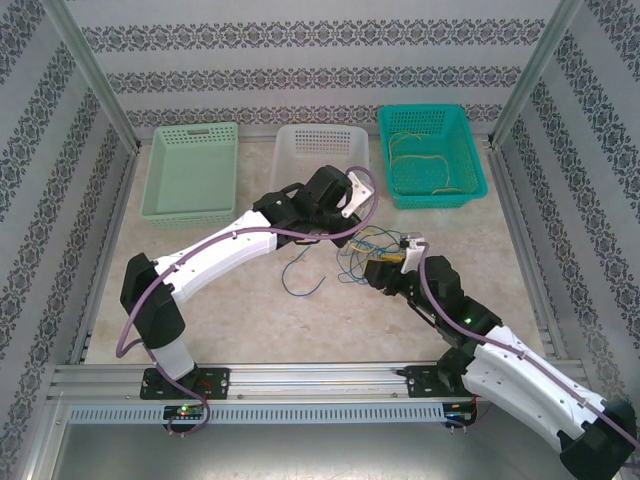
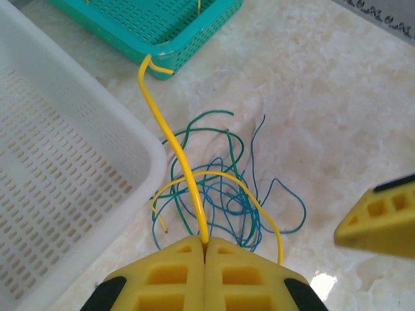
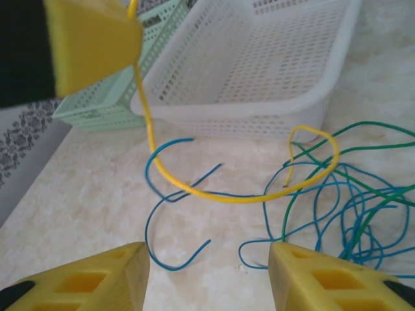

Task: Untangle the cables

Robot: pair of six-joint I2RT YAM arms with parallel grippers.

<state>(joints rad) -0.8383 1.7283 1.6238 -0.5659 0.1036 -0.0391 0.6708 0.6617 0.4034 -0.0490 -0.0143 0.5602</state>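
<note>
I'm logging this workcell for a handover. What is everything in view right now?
light green basket: one, pale green, far left of the table
white basket: one, white, far middle
teal basket: one, teal, far right
yellow cables: some, yellow, inside the teal basket
held yellow cable: one, yellow, running from the left gripper towards the teal basket's corner
tangle: count unclear, blue and green, table centre
loose blue cable: one, blue, beside the tangle
table: one, beige marbled
left arm, right arm: two, white and black, near edge
left gripper: yellow fingers, shut on the held yellow cable
right gripper: yellow fingers, open above the table
</note>
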